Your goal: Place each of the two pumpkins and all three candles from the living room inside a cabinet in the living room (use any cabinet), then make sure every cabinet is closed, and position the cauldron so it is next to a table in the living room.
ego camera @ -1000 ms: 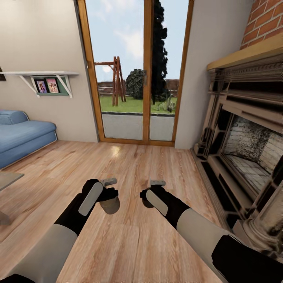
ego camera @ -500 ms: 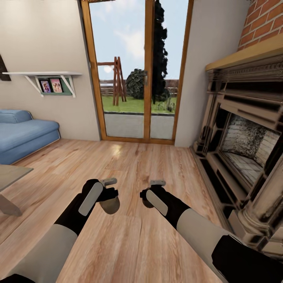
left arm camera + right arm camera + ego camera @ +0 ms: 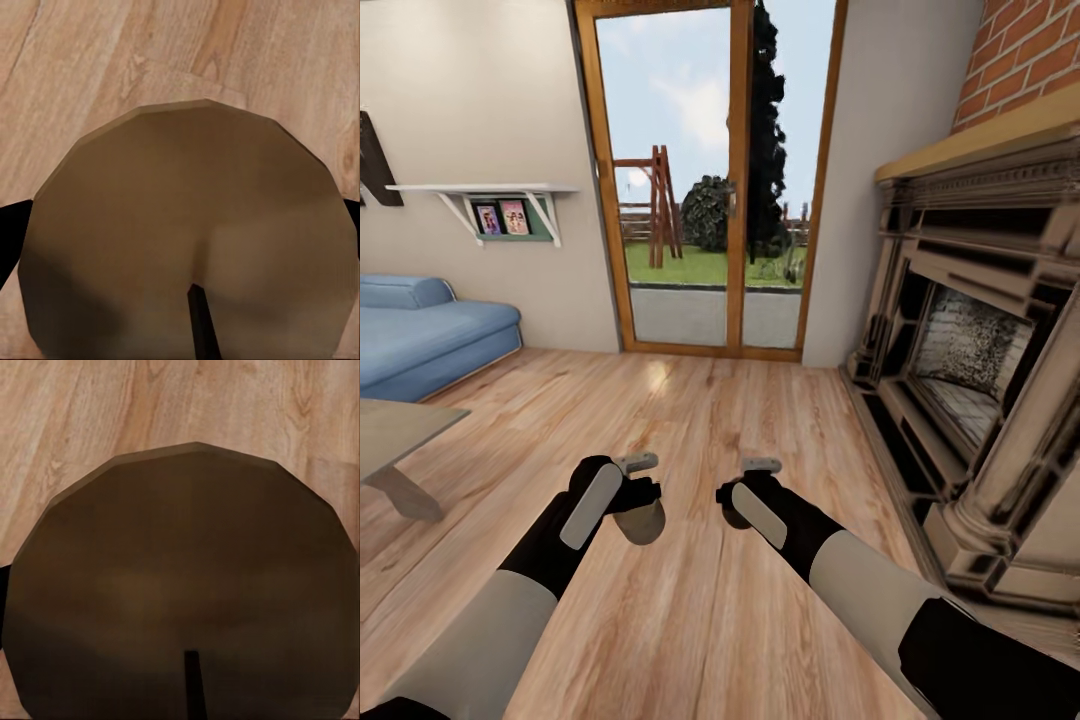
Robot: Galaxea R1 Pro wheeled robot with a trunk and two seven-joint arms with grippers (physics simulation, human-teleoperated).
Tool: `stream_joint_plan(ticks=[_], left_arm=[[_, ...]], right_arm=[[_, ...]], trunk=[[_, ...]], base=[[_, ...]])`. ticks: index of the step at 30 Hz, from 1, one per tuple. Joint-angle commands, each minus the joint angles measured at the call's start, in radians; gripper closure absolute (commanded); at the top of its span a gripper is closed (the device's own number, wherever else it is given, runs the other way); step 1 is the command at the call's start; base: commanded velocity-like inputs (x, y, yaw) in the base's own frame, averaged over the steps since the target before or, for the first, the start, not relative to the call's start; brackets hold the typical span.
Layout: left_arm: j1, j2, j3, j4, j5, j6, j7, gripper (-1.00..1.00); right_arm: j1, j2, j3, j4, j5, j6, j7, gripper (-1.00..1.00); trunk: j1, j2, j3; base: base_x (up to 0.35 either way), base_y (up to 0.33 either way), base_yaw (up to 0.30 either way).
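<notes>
Candles: two, one (image 3: pixel 643 521) clenched in left end effector (image 3: pixel 637 492), one (image 3: pixel 734 512) in right end effector (image 3: pixel 745 492).

Bright, even daylight pours through the glass door (image 3: pixel 715 190), leaving a soft glare patch on the wooden floor (image 3: pixel 655 378). Shadows are faint. The fireplace (image 3: pixel 970 370) stretches and bends at the edge. Both wrist views look dim, brownish and soft.
</notes>
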State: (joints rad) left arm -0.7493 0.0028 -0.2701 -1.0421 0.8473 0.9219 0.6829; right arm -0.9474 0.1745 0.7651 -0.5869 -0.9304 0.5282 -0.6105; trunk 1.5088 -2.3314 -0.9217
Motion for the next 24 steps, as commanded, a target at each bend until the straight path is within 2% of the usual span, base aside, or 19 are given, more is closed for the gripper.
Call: stream_joint_plan(ticks=[1,24], left_arm=[[-0.001,0.000,-0.001,-0.001,0.007,0.002,0.009,1.00],[-0.001,0.000,-0.003,0.001,0.013,0.003,0.007,1.00]], right_arm=[[-0.002,0.000,0.003,-0.001,-0.004,0.002,-0.006,1.00],[-0.001,0.000,0.005,-0.001,-0.004,0.002,-0.006,1.00]], trunk=[[-0.001,-0.001,-0.001],[-0.001,-0.001,-0.001]], base=[[-0.327,0.000,0.000],[-0.328,0.000,0.000]])
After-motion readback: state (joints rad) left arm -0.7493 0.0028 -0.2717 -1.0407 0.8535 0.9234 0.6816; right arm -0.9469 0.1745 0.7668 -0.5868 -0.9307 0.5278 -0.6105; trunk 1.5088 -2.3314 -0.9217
